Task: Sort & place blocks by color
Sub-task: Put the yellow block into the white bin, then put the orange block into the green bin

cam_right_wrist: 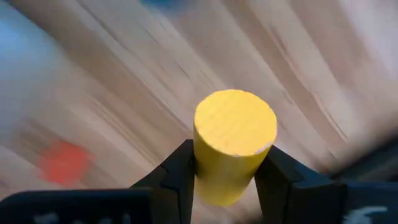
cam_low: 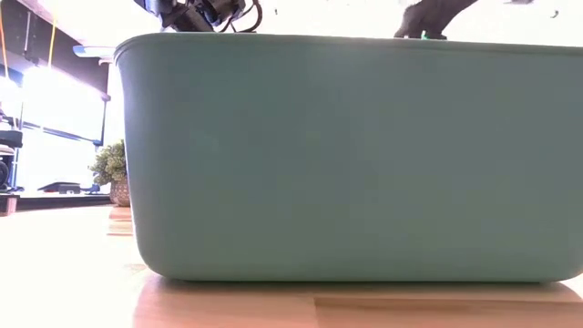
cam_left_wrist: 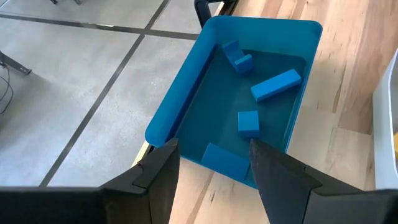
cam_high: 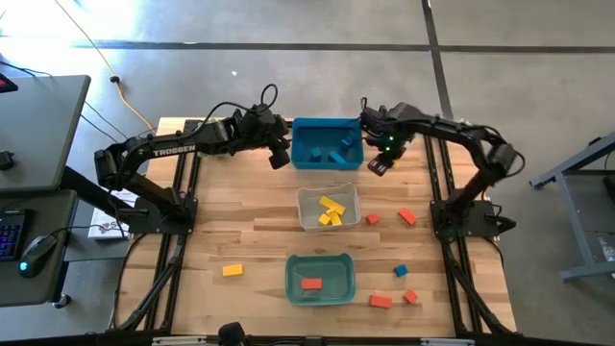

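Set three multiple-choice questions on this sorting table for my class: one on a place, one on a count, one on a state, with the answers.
1. Which bin stands between the other two?
A the blue bin
B the clear bin
C the teal bin

2. How many blocks lie in the teal bin?
A one
B none
C four

3. What is the right hand doing?
A standing open and empty
B gripping a blue block
C gripping a yellow block

Answers:
1 B: seen from above, the clear bin sits midway along the row.
2 A: a single red block lies inside.
3 C: its fingers press on both sides of the round yellow block.
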Robot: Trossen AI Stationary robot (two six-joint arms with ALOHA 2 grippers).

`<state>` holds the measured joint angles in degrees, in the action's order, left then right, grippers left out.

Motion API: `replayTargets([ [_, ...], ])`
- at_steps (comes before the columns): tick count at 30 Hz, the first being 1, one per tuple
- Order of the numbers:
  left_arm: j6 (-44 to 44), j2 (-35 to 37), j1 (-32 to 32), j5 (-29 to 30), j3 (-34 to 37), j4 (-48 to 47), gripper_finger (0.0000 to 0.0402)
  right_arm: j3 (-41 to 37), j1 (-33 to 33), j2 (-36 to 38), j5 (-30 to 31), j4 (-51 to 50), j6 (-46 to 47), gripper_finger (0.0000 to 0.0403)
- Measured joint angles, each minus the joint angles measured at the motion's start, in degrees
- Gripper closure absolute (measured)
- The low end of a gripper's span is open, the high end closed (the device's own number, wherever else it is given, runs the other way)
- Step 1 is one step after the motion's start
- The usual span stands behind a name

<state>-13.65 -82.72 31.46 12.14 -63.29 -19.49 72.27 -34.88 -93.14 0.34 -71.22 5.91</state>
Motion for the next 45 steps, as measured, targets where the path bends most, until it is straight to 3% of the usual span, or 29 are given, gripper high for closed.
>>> replayTargets([
  [7, 0.0, 0.0, 0.0, -0.01, 0.0, -0.02, 0.0218, 0.0, 11.12, 6.26, -2.16, 19.96, 12.86, 0.0299],
  [12, 0.0, 0.02, 0.01, -0.02, 0.0, -0.02, 0.0218, 0.0, 17.84, 5.82, -2.13, 32.54, 16.92, 0.0299],
  [16, 0.0, 0.0, 0.02, -0.02, 0.0, -0.02, 0.0218, 0.0, 22.44, 4.24, -2.14, 36.42, 17.55, 0.0299],
  [22, 0.63, 0.0, 0.0, -0.02, 0.0, -0.08, 0.0218, 0.0, 27.66, 0.3, -2.98, 34.39, 14.96, 0.0299],
  [32, 10.45, 0.02, -0.11, -4.01, 0.0, -5.23, 0.0218, 0.0, 31.66, -5.1, -5.57, 27.71, 15.03, 0.0296],
  [40, 13.68, 0.02, -1.26, -4.59, 0.0, -10.8, 0.0218, 0.0, 34.25, -4.99, -4.69, 27.29, 17.78, 0.0204],
  [45, 17.1, 0.02, -3.6, -4.55, 0.0, -14.21, 0.0218, 0.0, 34.91, -4.47, -5.11, 25.59, 22.07, 0.0179],
])
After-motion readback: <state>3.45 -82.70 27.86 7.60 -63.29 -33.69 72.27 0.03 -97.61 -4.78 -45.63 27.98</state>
